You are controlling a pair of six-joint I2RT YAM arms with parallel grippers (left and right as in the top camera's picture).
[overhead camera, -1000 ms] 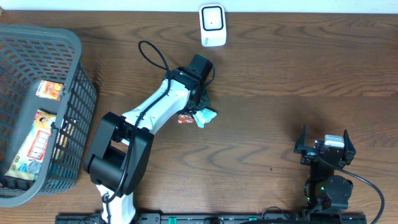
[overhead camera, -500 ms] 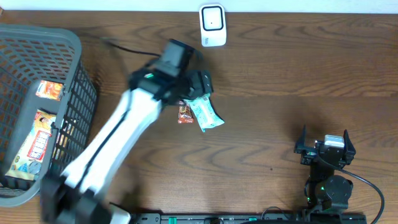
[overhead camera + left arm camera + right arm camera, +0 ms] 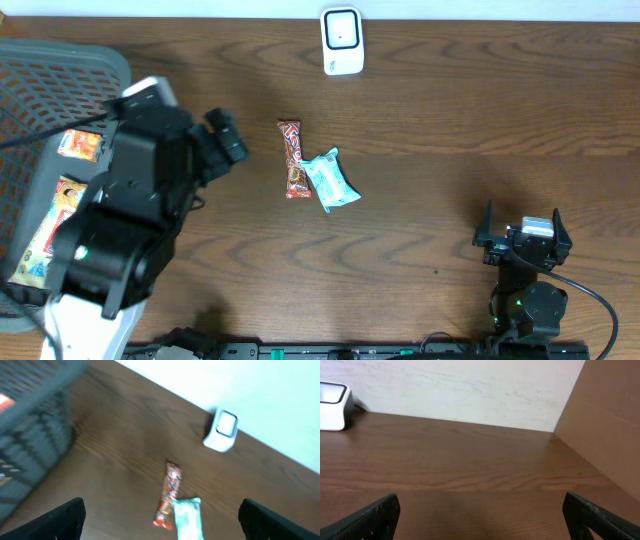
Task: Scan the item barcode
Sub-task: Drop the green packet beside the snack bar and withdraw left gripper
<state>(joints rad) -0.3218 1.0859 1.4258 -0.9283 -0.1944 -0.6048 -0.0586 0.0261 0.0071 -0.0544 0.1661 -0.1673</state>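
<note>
On the surface (image 3: 450, 110) short of the barcode scanner (image 3: 342, 40), the candy bar (image 3: 293, 158) lies lengthwise toward it, touching a teal packet (image 3: 332, 180), right of my nearer left tool (image 3: 227, 138), wide open and empty.

L arm (image 3: 120, 230): bulky black housing w/ white base link, black cable, green LED; R arm (image 3: 527, 295): compact, all black, green LEDs, black cable, R pincer (image 3: 522, 222) w/ thin black fingers.
</note>
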